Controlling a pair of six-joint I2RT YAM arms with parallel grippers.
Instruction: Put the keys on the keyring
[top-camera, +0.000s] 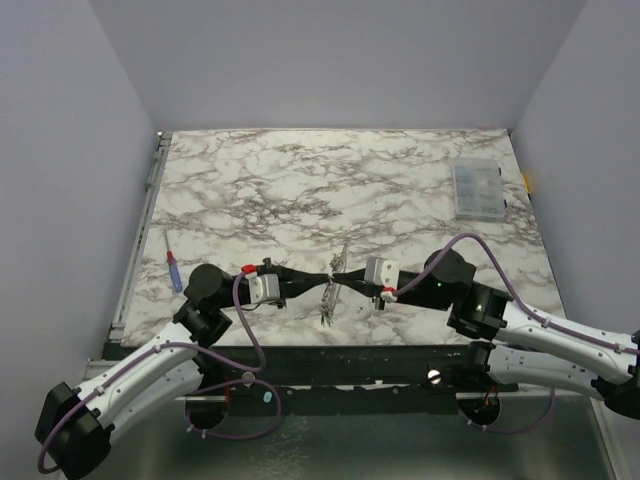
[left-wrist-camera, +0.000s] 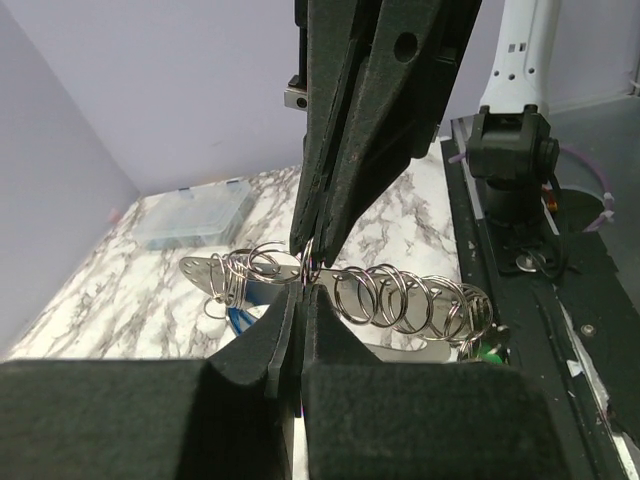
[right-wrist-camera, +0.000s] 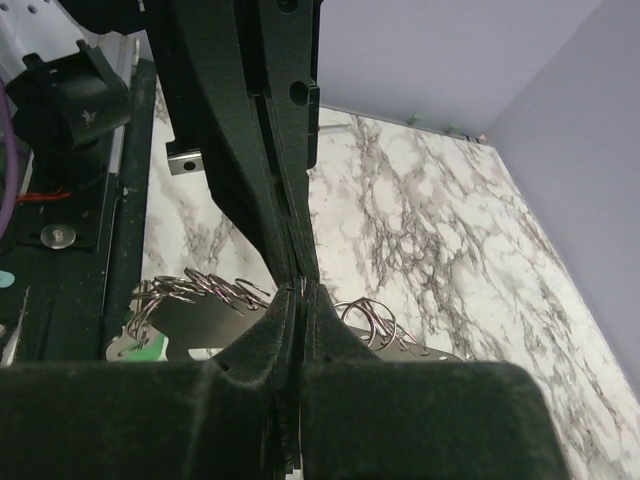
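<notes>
left tool (top-camera: 320, 281) and right tool (top-camera: 344, 276) each pinch the keyring (top-camera: 328, 306), close to the near table (top-camera: 300, 180) edge.

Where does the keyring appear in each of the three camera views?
Top external: the keyring is near the front edge, centre, between both arms' fingers.
Left wrist: across the middle, left to right.
Right wrist: low in the picture, either side of the near fingers.
Shared landmark: the marble table.
</notes>
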